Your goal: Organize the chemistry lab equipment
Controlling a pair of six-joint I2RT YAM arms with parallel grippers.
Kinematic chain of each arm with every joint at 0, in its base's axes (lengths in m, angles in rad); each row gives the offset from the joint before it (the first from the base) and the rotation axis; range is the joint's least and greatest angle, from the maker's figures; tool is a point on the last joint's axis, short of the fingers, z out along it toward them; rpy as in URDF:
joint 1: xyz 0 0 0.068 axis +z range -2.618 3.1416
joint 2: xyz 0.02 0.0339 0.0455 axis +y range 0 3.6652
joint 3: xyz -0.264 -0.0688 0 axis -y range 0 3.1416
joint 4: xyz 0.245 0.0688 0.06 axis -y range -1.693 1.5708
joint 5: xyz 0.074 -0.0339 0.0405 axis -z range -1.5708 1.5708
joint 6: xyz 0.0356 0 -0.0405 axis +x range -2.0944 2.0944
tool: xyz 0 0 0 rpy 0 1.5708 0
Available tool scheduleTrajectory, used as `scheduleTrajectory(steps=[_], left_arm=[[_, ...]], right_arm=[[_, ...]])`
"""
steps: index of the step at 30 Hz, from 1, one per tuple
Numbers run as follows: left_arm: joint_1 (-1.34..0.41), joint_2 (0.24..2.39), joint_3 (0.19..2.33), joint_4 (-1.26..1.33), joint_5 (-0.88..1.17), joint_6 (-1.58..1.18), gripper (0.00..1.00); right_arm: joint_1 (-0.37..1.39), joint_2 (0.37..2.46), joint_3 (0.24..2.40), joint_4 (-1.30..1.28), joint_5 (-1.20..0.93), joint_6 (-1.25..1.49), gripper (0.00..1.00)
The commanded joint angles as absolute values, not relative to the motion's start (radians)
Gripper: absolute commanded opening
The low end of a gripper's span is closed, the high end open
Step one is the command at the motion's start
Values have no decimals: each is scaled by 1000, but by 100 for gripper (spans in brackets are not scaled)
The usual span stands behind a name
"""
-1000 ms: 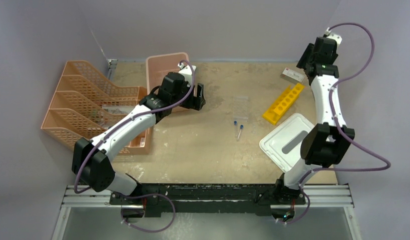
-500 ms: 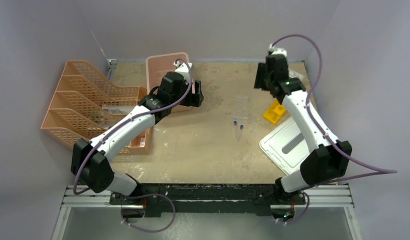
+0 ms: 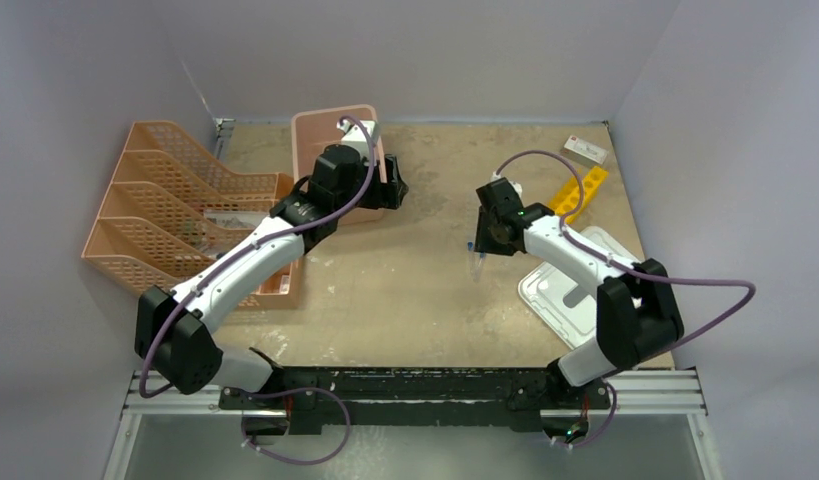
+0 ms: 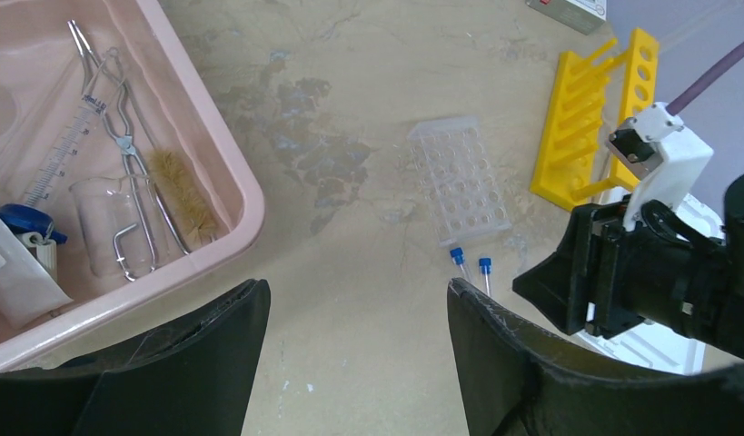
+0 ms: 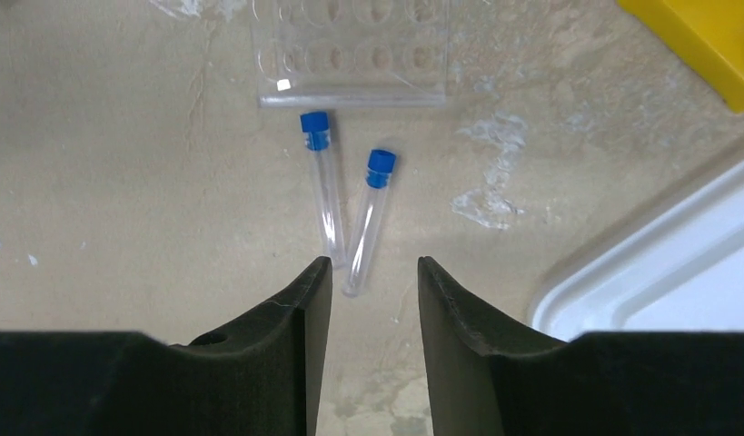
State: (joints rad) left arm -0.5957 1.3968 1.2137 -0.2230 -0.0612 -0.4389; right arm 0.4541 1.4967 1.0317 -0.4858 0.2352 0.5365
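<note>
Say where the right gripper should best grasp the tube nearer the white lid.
Probably the lid-side tube by its clear barrel near the cap, from straight above, jaws across it: it lies flat, and the other tube crowds its bare end.

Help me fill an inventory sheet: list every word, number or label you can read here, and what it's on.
No text is readable.
Small box: red mark and print, blurred.
Graduated cylinder in the pink bin: scale marks, digits too small.
White packet: print too small.

Clear glossy plastic tubes point(image 5: 330, 200), matt yellow plastic rack point(image 5: 704, 45), rough mottled tabletop point(image 5: 123, 182), shiny metal tongs point(image 4: 123, 145)
</note>
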Motion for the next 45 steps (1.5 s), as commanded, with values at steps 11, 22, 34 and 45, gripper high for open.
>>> scheduleTrajectory(steps=[11, 22, 34, 45], left_arm=[[-590, 1357, 1215, -179, -62, -466, 70], [-590, 1364, 1215, -184, -69, -468, 70], [-589, 1371, 1218, -184, -66, -467, 70], [-591, 1404, 1223, -110, -7, -522, 71]], right_arm=[[456, 1658, 1086, -379, 246, 630, 33], [456, 1715, 1095, -400, 268, 641, 26], [455, 1779, 1092, -412, 255, 624, 20], [454, 1590, 1128, -458, 400, 583, 12]])
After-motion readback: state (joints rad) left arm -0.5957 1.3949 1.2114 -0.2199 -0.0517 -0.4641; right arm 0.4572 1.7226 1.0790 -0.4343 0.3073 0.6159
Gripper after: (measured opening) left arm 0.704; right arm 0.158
